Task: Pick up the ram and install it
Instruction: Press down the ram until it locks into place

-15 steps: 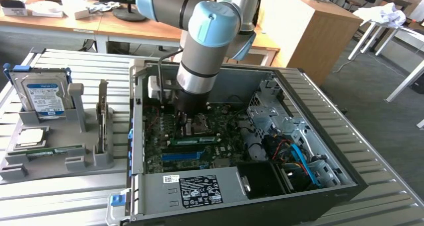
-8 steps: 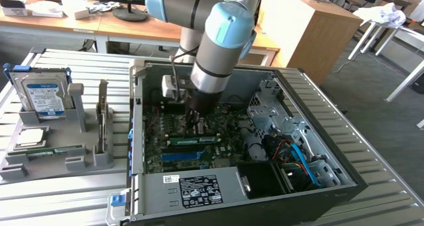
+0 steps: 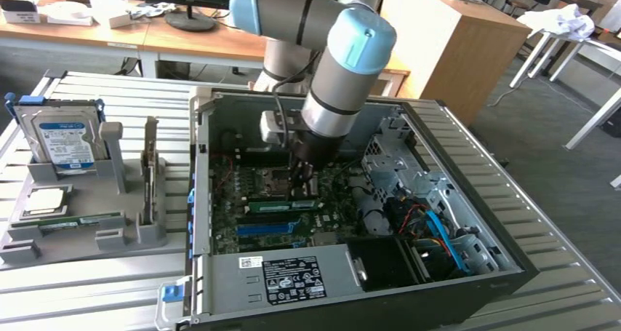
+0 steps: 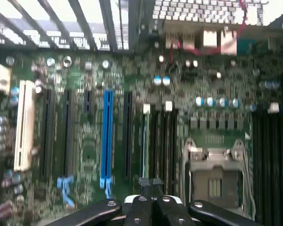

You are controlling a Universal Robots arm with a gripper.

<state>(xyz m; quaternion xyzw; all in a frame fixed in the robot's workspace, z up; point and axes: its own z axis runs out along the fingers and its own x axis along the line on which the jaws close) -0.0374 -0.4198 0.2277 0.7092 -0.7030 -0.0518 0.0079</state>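
The tool (image 3: 302,189) hung inside the open computer case (image 3: 466,193), its fingers closed together and holding nothing. Just beneath it, the ram (image 3: 281,205) lay seated on the motherboard (image 4: 85,141).

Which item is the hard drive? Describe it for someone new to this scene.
Find the open computer case; to the exterior view's left of it sits a grey rack. The hard drive stands upright at its far end: a silver box with a white-blue label, unlike the thin card beside it.
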